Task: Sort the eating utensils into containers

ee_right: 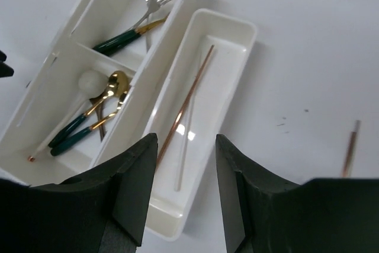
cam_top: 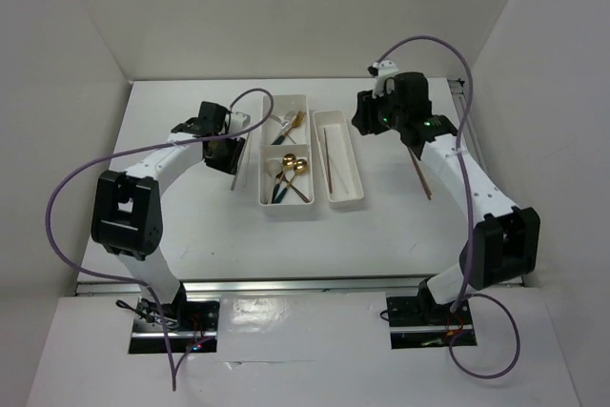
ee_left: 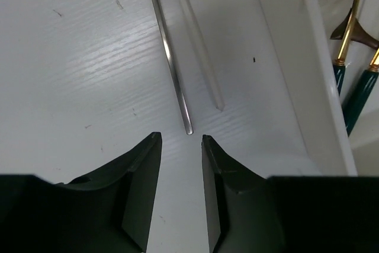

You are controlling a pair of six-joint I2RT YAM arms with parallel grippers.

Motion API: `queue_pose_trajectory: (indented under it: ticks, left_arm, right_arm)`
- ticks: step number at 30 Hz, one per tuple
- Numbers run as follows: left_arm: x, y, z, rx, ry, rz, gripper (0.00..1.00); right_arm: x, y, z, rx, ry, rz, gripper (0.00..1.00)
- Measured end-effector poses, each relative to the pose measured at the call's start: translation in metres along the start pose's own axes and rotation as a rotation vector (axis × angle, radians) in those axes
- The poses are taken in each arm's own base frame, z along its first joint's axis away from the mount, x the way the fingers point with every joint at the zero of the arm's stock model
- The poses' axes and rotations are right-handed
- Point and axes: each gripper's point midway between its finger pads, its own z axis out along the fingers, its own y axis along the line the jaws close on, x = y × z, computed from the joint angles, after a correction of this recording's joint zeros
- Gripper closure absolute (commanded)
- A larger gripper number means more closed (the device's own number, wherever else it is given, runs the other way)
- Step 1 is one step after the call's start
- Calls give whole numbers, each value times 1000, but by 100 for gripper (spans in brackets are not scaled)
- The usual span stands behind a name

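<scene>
The left end effector (ee_left: pixel 180 140) is low over the white surface (cam_top: pixel 191 226) with its fingers apart and nothing between them. The tip of a silver chopstick (ee_left: pixel 172 57) lies just ahead of the gap, not touching either finger. A clear chopstick (ee_left: pixel 198 51) lies flat close beside the silver one, on the side nearer the wide tray (ee_left: pixel 323 69), and both run away from the fingers. Past that tray's wall, dark green handles with gold collars (ee_left: pixel 349 96) show inside. The right end effector (ee_right: pixel 186 139) is also spread and empty, hanging above the near end of the narrow tray (ee_right: pixel 237 34). In that tray a copper-coloured chopstick (ee_right: pixel 189 96) lies lengthwise, with a paler stick (ee_right: pixel 183 158) beside it. The wide tray sits touching the narrow one on its left. Its far compartment holds a silver fork (ee_right: pixel 157 1) and a green-handled piece (ee_right: pixel 121 38). Its near compartment holds two gold spoons (ee_right: pixel 118 80), a white spoon (ee_right: pixel 89 81) and more green handles. To the right of both trays, well apart from them, a brown chopstick (ee_right: pixel 350 149) lies on the bare surface.
</scene>
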Motion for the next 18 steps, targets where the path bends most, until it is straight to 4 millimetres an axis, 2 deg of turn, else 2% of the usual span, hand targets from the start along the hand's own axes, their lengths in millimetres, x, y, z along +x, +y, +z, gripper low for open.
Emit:
queue_pose_trajectory:
  ticks: [3,6,8,12,18]
  left_arm:
    - [3,2,11,-6,18,7,54]
    - [3,5,19,-17,19,9,51]
    - [5,7,26,-23,29,9,50]
    - [14,9,41,-30,64,6,49]
    - [21,12,54,-41,90,2,50]
  right_arm:
    - [-10,-23,-24,65,-52,-14,49]
    - [-4,-47,-36,124,-52,-4,49]
    - [5,-56,-37,145,-36,6,50]
    - [19,-59,-36,152,0,15,51]
    - [20,-62,-38,158,3,18,51]
